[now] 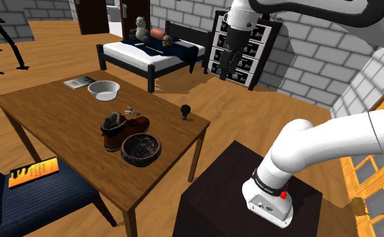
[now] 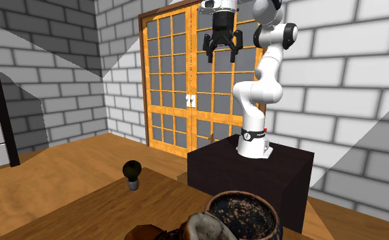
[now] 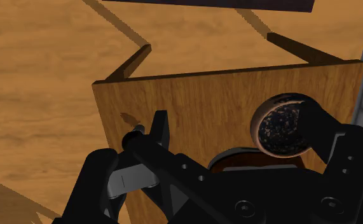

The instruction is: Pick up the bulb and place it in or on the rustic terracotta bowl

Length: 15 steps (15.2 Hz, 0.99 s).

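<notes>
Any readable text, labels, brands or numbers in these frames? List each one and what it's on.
None can be read.
Cover of the orange book on the chair: black marks, too blurred to read.
Cover of the magazine on the table: print too small to read.
Side of the arm base: small dark marks, too small to read.

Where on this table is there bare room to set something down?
The widest bare stretch of table lies on the shoulder view's left, bordered by the white bowl, the boot and the table's edges. A smaller patch lies between the bulb and the dark bowl. The middle is crowded: boot and dark bowl sit close together.
</notes>
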Motion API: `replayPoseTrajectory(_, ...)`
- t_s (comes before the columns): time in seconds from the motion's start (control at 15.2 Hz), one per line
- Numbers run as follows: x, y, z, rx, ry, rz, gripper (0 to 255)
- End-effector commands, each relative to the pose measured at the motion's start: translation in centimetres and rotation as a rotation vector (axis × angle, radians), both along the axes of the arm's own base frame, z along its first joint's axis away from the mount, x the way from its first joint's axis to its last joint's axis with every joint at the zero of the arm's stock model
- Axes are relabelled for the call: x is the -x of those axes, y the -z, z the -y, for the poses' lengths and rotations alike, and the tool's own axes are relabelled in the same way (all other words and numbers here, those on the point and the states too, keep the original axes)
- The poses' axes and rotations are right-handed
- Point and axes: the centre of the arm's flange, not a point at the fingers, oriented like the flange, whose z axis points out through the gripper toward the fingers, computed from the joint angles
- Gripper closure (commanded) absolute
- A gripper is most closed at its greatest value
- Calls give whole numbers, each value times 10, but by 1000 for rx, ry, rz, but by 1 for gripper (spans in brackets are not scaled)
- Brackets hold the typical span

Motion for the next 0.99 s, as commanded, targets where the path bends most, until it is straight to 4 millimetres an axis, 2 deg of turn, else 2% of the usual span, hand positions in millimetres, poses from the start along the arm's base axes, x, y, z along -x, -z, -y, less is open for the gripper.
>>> replayPoseTrajectory(0.0, 0, 0, 0, 0, 0, 0, 0)
replayPoseTrajectory(0.92, -126, 127, 64, 14, -39, -53, 0)
